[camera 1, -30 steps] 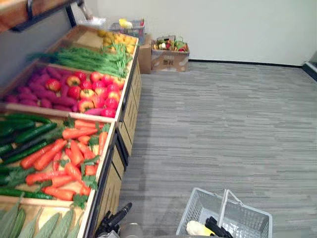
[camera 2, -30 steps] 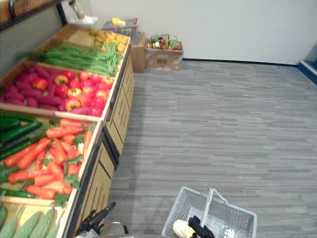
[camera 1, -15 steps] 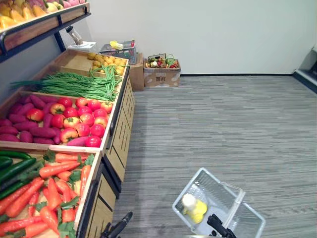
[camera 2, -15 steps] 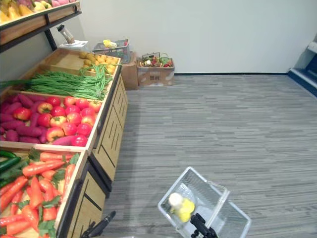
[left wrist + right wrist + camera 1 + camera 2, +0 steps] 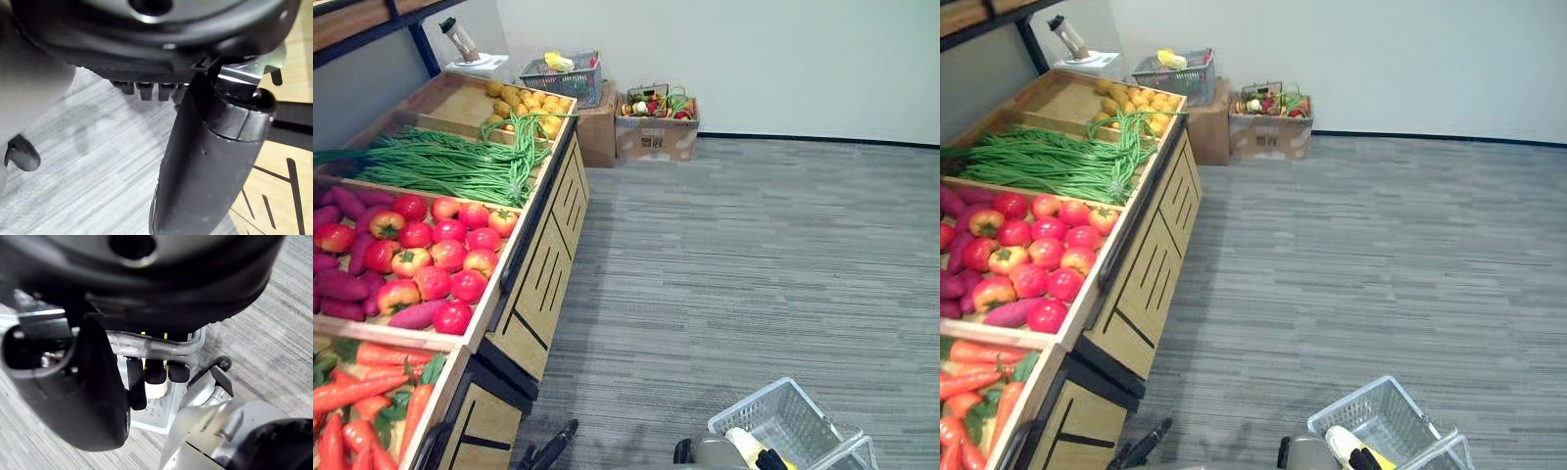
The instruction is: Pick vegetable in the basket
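Bright, even light from overhead is washing the grey floor [image 5: 764, 245] and the white wall [image 5: 754, 49], leaving only faint, soft shadows. Deeper shade is pooling under the wooden stand [image 5: 543, 284]. The tomatoes [image 5: 440, 250] are catching small highlights. Up close, the left hand [image 5: 205, 166] and the right hand [image 5: 73, 401] are showing as dark masses. The metal handle [image 5: 156, 345] of the basket [image 5: 154, 413] is glinting.

basket [image 5: 781, 419]: cut off by the bottom edge
yellow thing [image 5: 742, 443]: half hidden in there, kind can't be told tbh
carrots [image 5: 352, 392]: cropped at the corner
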You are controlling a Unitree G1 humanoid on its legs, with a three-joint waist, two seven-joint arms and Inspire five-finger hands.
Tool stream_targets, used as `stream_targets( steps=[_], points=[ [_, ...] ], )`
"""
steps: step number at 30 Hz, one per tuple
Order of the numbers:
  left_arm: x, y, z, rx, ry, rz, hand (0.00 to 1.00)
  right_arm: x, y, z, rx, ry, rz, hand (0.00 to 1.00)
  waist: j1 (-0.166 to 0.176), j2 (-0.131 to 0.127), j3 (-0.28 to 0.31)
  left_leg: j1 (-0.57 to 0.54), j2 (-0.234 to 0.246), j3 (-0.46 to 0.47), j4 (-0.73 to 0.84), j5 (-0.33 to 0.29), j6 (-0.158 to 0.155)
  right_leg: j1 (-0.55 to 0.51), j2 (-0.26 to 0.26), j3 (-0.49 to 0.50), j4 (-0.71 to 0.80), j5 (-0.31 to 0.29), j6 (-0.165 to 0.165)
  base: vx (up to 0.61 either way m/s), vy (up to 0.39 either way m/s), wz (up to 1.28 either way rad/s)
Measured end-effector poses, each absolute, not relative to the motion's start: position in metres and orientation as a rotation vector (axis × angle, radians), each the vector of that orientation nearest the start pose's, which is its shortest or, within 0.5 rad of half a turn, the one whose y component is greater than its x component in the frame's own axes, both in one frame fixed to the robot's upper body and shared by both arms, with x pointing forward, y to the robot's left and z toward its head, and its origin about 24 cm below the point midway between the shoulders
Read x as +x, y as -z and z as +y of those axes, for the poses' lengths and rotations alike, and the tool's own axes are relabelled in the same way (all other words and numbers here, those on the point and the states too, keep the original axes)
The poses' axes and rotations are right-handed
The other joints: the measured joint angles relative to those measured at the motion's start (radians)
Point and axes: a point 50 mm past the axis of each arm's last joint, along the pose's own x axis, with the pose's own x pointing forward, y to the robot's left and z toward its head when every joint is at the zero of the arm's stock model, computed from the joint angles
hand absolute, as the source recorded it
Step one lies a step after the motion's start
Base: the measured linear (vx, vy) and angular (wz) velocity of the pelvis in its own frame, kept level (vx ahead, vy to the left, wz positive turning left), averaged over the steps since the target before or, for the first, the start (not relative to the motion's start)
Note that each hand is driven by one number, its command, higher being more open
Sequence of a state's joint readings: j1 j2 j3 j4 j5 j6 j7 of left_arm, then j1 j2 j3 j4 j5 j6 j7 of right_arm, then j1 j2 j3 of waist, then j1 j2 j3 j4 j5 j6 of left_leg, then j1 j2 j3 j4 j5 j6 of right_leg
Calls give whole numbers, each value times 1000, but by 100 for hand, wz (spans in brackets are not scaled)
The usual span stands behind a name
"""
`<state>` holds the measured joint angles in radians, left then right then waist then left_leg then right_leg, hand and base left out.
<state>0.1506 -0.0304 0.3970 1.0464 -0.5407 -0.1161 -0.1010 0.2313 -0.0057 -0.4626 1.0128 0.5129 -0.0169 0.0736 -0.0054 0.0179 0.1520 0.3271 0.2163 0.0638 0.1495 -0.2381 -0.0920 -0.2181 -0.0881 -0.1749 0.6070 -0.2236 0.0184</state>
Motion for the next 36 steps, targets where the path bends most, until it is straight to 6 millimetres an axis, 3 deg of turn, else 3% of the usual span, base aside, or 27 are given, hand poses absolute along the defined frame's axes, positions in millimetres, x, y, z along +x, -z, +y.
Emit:
stream_targets(
  steps=[2, 3, 4, 5, 8, 10, 13, 15, 16, 17, 18, 19, 20, 23, 25, 27, 29, 36],
  points=[
    [73, 161, 197, -698, -648, 878, 100, 23, 167, -208, 688, 755, 1022, 0, -7, -11, -1, 12, 2, 4, 29, 68, 10, -17, -14, 12, 121, -15, -13, 280, -126, 68],
    [73, 161, 196, -702, -653, 872, 100, 24, 167, -203, 689, 734, 1024, 0, -6, -23, -22, 6, 22, 12, 58, 63, 2, -6, 25, 40, -14, -30, -5, 221, -160, 40],
    [71, 161, 200, -700, -664, 864, 100, 24, 167, -200, 682, 708, 1038, 0, -5, -34, -29, 6, 16, 17, 63, 61, 0, 5, 30, 42, -69, -16, -17, 193, -171, 24],
    [71, 163, 193, -723, -651, 884, 100, 23, 167, -206, 655, 705, 1044, 0, -6, -12, -47, 4, 37, 15, 68, 63, -9, 14, 44, 25, -64, -9, -20, 251, -133, 6],
    [80, 161, 187, -745, -620, 863, 100, 30, 166, -207, 613, 678, 1044, 0, -5, -7, -54, -5, 40, 6, 101, 134, -36, 49, 46, 19, -79, -10, -23, 265, -104, 10],
    [81, 161, 188, -745, -619, 856, 100, 28, 166, -207, 614, 679, 1048, 0, -4, -8, -56, -39, 44, -3, 190, 157, -38, 94, 44, 14, -116, -10, -23, 187, -67, 25],
    [86, 158, 191, -739, -614, 830, 100, 27, 166, -207, 615, 679, 1048, 0, -3, -13, -56, -185, 67, -14, 462, 235, -43, 183, 42, -2, -227, -10, -23, 134, -51, 34],
    [93, 155, 196, -728, -604, 806, 100, 24, 167, -207, 618, 698, 1052, 0, -3, -21, -45, -326, 134, 101, 663, 51, -34, 268, 33, -49, -316, 3, -14, 97, -11, 61],
    [96, 154, 198, -720, -602, 799, 100, 23, 167, -206, 619, 697, 1057, 0, -1, -31, -38, -339, 141, 149, 662, 17, -40, 295, 23, -66, -328, 4, -12, 80, 47, 71],
    [99, 153, 201, -704, -595, 788, 100, 23, 167, -205, 621, 696, 1058, 0, 0, -44, -28, -349, 140, 269, 585, -7, -33, 335, 5, -93, -337, 10, -2, 58, 61, 58],
    [100, 153, 200, -694, -584, 791, 100, 23, 167, -206, 619, 698, 1055, 0, -3, -39, -30, -351, 139, 332, 493, 41, 6, 347, 4, -108, -338, 15, 7, 69, 115, 86],
    [101, 152, 201, -671, -568, 795, 100, 23, 167, -204, 635, 708, 1053, 0, -5, -42, -39, -337, 128, 437, 416, 46, 40, 348, -2, -119, -336, 14, 19, 84, 143, 106],
    [108, 150, 202, -650, -540, 785, 100, 25, 167, -199, 667, 717, 1042, 0, -11, -61, -36, -308, 87, 483, 323, 45, 42, 338, -25, -120, -334, 20, 25, 94, 166, 109],
    [114, 149, 204, -615, -505, 808, 100, 30, 168, -191, 714, 736, 1024, 0, -13, -84, -31, -290, 26, 502, 187, 63, 24, 335, -57, -135, -336, 24, 27, 112, 202, 86],
    [111, 150, 204, -609, -505, 820, 100, 27, 168, -192, 719, 746, 1031, 0, -14, -88, -35, -245, -23, 502, 76, 112, 22, 346, -80, -146, -336, 41, 41, 44, 99, 28],
    [107, 152, 198, -596, -480, 844, 100, 27, 167, -198, 697, 742, 1028, 0, -15, -79, -35, -191, -76, 498, -101, 210, 27, 347, -84, -156, -340, 80, 44, -9, 64, 29],
    [109, 152, 193, -584, -453, 856, 100, 28, 167, -201, 684, 739, 1023, 0, -25, -70, -31, -176, -92, 482, -178, 253, 29, 342, -78, -176, -343, 92, 52, -2, 29, 36],
    [105, 154, 197, -604, -504, 860, 100, 41, 167, -198, 689, 705, 1010, 0, -12, -72, -29, -166, -80, 449, -225, 280, 24, 349, -49, -180, -338, 116, 50, -16, -24, 16]
  ],
)
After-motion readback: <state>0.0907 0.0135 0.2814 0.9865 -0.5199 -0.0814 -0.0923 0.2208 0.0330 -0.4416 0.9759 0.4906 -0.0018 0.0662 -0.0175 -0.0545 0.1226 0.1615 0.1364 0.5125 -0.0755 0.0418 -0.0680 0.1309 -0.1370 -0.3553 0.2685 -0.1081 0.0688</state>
